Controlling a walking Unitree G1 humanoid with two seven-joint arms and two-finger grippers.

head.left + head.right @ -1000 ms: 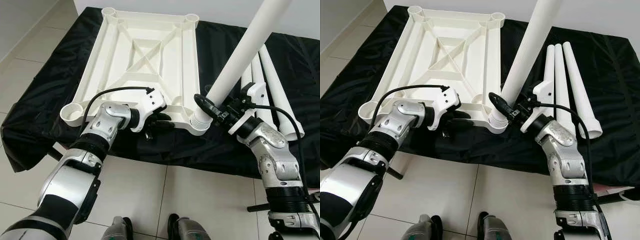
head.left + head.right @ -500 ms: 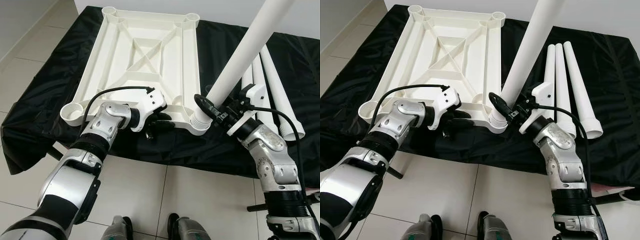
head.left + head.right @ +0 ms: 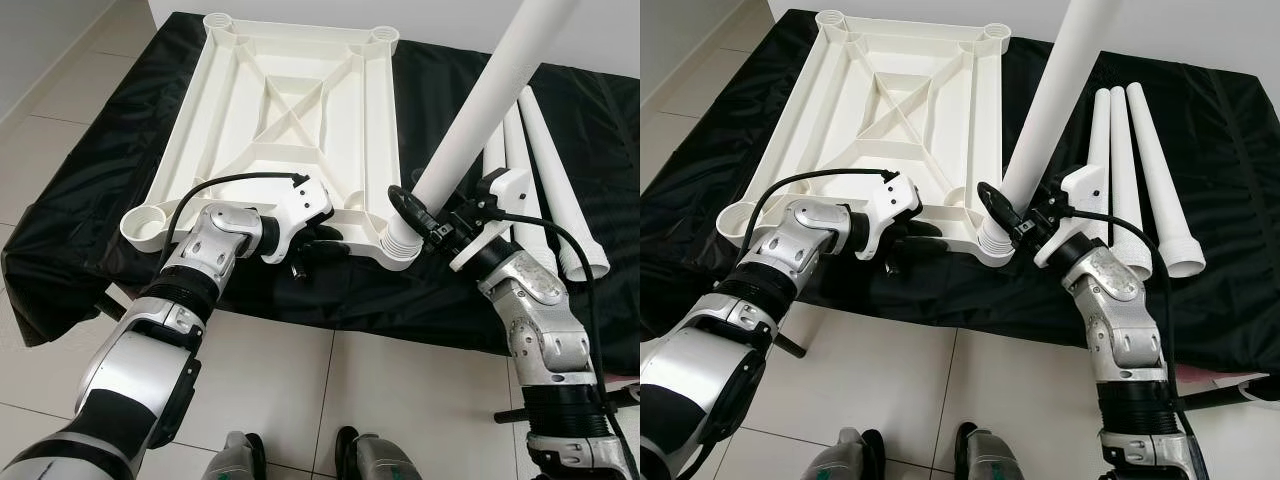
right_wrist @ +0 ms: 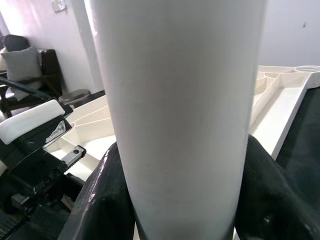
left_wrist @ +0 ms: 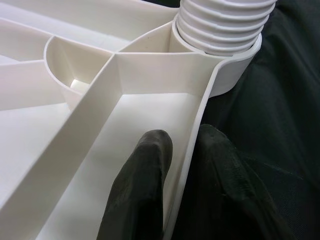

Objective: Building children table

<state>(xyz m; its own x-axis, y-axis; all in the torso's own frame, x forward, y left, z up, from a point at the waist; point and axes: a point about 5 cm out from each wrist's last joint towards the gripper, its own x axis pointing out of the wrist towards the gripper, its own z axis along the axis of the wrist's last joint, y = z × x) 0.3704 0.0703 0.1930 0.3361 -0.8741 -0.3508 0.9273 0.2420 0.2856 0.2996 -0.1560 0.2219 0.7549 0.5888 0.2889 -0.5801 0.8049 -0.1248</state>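
Left eye view, right pincer [image 3: 432, 228] clamping table leg [image 3: 478, 105], top cut off, left pincer [image 5: 172, 192] pinching tabletop [image 3: 285, 110] rim, fingertips hidden.

Left end effector [image 5: 187, 165] pinching the white tabletop's rim wall [image 5: 197, 120], threaded leg end [image 5: 220, 25] seated in corner socket, black cloth [image 5: 285, 100] beside

right claw [image 3: 428, 226] still in the same place, leg [image 3: 470, 130] perhaps tilted more upright

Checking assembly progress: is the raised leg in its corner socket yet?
In: the leg's ribbed end sits inside the tabletop's corner socket.
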